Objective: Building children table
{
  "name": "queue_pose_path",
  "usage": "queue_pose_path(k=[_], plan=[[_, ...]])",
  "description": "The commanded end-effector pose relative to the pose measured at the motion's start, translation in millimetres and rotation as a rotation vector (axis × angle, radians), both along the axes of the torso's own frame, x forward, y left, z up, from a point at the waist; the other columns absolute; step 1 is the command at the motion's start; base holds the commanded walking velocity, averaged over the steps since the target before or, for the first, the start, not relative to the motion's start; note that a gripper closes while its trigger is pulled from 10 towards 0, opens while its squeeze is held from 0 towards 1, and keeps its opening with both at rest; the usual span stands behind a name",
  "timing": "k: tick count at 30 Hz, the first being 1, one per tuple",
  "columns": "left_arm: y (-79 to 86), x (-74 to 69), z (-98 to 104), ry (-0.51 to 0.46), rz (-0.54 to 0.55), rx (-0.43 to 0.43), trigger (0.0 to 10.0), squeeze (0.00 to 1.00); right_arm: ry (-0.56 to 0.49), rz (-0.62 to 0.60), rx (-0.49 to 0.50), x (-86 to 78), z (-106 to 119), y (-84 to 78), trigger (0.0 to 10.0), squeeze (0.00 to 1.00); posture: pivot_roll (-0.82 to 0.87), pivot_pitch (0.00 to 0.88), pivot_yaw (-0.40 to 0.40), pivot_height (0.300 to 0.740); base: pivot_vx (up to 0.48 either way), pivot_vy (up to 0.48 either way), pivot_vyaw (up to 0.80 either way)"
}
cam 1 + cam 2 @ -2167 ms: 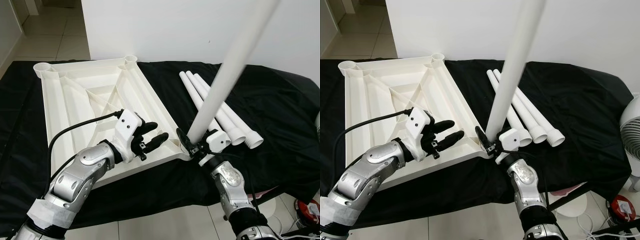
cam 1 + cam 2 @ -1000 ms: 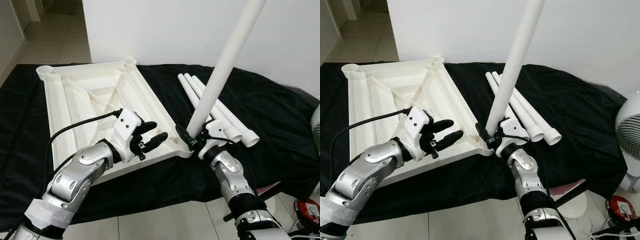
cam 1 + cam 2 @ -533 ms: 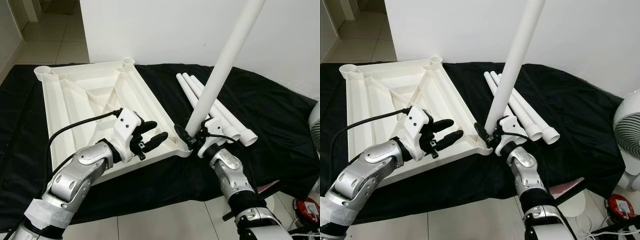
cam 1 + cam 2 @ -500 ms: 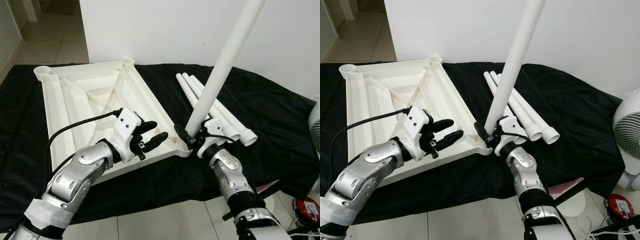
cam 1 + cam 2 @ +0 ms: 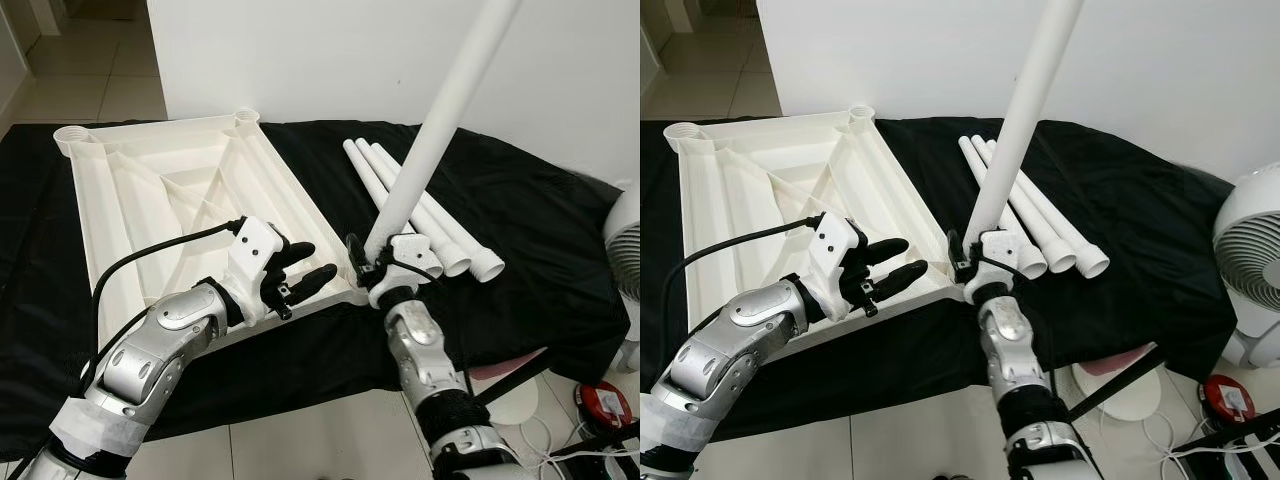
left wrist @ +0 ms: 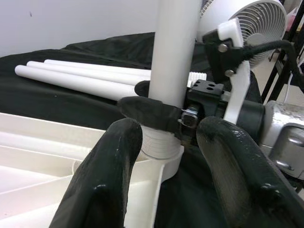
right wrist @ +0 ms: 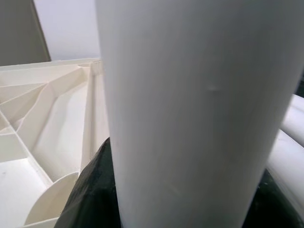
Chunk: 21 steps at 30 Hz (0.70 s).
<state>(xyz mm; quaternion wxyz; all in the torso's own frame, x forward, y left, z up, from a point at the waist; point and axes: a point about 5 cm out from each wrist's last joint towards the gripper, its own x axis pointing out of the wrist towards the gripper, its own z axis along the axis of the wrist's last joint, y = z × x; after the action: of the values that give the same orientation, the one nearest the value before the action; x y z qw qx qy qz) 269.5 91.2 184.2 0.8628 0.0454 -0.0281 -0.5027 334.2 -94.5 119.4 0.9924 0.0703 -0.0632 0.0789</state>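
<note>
The white tabletop (image 5: 170, 200) lies upside down on a black cloth. A long white leg (image 5: 440, 110) stands tilted, its threaded end in the socket (image 6: 164, 152) at the tabletop's near right corner. My right gripper (image 5: 378, 262) is shut on the leg just above that socket. My left gripper (image 5: 318, 260) hovers open over the tabletop's near edge, a little left of the corner, with nothing between its fingers (image 6: 111, 175). In the right wrist view the leg (image 7: 190, 118) is very close, with the tabletop (image 7: 47, 109) behind it.
Three more white legs (image 5: 425, 215) lie side by side on the cloth right of the tabletop. A white fan (image 5: 1255, 260) stands on the floor at the far right. A white wall rises behind the table. The table's front edge is close to me.
The camera has shifted, moving the scene left. My right forearm has swung in closer under the leg, still gripping it at the corner socket. The left gripper has stayed open in place.
</note>
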Motion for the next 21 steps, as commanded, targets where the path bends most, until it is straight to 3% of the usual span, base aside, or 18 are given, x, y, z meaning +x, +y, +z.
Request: queue_pose_path(k=[1,7,13,14,15,21], plan=[[-7.9,-5.4,1,-0.006,-0.12,0.013,10.0,0.0,0.164,-0.088,0.033,-6.5,-30,-5.0,10.0,0.0,0.1,0.058,-0.074,0.74,0.0,0.0,0.0],[-8.5,-5.6,1,-0.006,-0.125,0.016,10.0,0.0,0.152,-0.054,0.03,-7.7,-27,6.3,10.0,0.0,0.1,0.051,-0.075,0.74,0.0,0.0,0.0],[-9.1,-6.5,0,-0.005,-0.13,0.016,10.0,0.0,0.059,-0.023,0.034,-12.9,-17,11.3,10.0,0.0,0.1,0.045,-0.075,0.74,0.0,0.0,0.0],[-9.2,-6.6,0,-0.005,-0.13,0.016,10.0,0.0,0.052,-0.023,0.035,-13.2,-15,11.7,10.0,0.69,0.1,0.045,-0.075,0.74,0.0,0.0,0.0],[-9.8,-6.7,0,-0.004,-0.132,0.016,10.0,0.0,0.026,-0.026,0.029,-12.8,-12,9.3,10.0,1.0,0.1,0.039,-0.072,0.74,0.0,0.0,0.0],[-11.0,-6.7,-1,-0.004,-0.138,0.017,10.0,0.0,-0.082,-0.007,0.02,-12.0,3,-2.6,10.0,1.0,0.1,0.035,-0.07,0.74,0.0,0.0,0.0]])
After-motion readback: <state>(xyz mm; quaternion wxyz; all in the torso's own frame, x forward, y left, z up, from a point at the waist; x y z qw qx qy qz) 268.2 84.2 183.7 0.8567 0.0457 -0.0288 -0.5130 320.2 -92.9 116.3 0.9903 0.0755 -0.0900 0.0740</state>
